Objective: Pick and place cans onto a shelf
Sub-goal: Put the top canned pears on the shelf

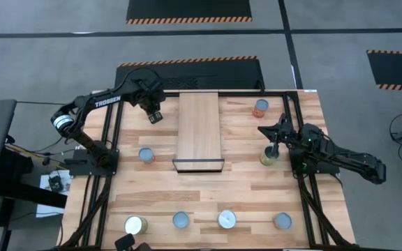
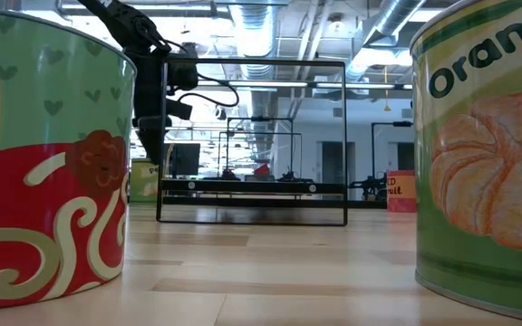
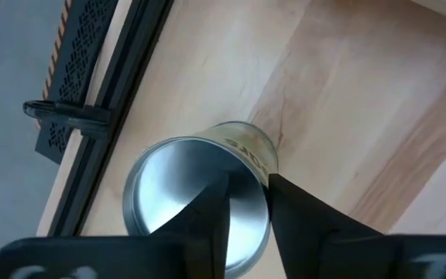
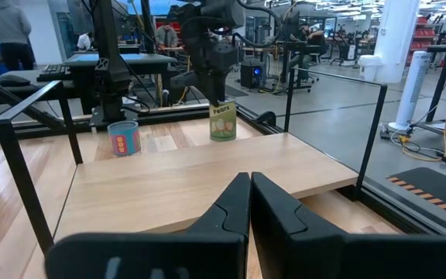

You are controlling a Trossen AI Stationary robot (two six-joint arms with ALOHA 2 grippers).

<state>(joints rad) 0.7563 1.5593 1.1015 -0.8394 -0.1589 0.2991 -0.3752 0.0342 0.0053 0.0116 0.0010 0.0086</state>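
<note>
Overhead, level and wrist views of a two-arm can-shelving station. The left gripper (image 1: 155,116) hangs just beside the left long edge of the shelf (image 1: 199,129), toward the table's far end. Its own camera shows the two dark fingers (image 3: 207,225) pinched across the rim of an open-topped can with a yellow-green label (image 3: 200,194), one finger inside the silvery interior and the other outside the wall. The right wrist view sees this same can (image 4: 222,122) from across the shelf, hanging under the left gripper at the board's far edge; whether it touches the wood cannot be told.

The right gripper (image 1: 273,148) points nearly level across the table, above a yellow-green can (image 1: 268,156) near the table's right rail; its fingers (image 4: 231,209) lie closed against each other, with nothing between them in its wrist view.

The shelf top (image 4: 200,174) is bare light wood with a dark front edge. Relative to the left gripper, a blue-and-pink can (image 1: 146,155) stands on the near side, close to the arm's base. A red-orange can (image 1: 260,107) sits beyond the shelf's right edge. Four more cans (image 1: 181,220) line the table's near edge, well apart from both grippers. Two of them fill the level view: a green and red can (image 2: 48,163) and an orange-fruit can (image 2: 488,154).
</note>
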